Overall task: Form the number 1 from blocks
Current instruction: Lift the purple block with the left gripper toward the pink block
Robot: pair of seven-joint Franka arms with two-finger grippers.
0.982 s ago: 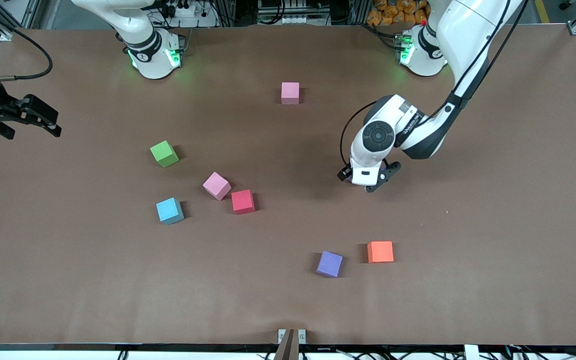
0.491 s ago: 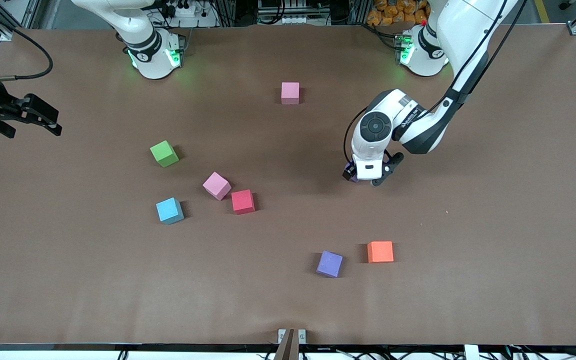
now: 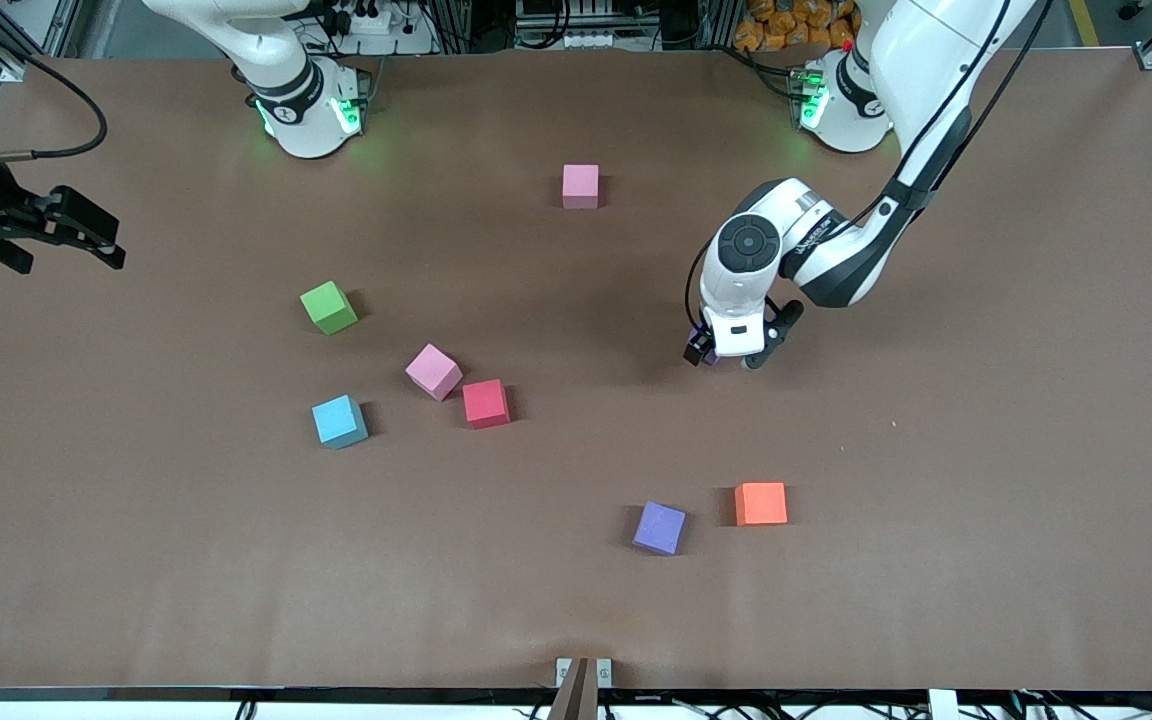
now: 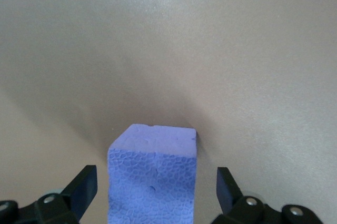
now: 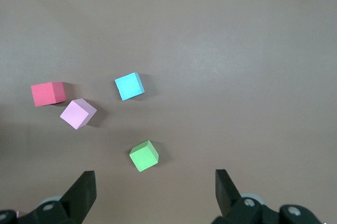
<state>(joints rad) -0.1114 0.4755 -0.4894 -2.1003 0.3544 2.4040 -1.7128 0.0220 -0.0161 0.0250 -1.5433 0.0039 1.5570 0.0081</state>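
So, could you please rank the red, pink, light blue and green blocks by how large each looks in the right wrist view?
1. Pink block, looks largest, though only slightly.
2. Red block, a close second.
3. Light blue block and green block, which look alike.

The gaps are small, and angle and nearness to the camera could explain them.

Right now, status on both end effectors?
Left end effector open, straddling purple block, not gripped. Right end effector open, waiting. Nothing obstructing.

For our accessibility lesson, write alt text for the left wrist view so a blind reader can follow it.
A purple block sits on the brown table between the two black fingers of the open left gripper, with a gap on each side. Nothing else is in view.
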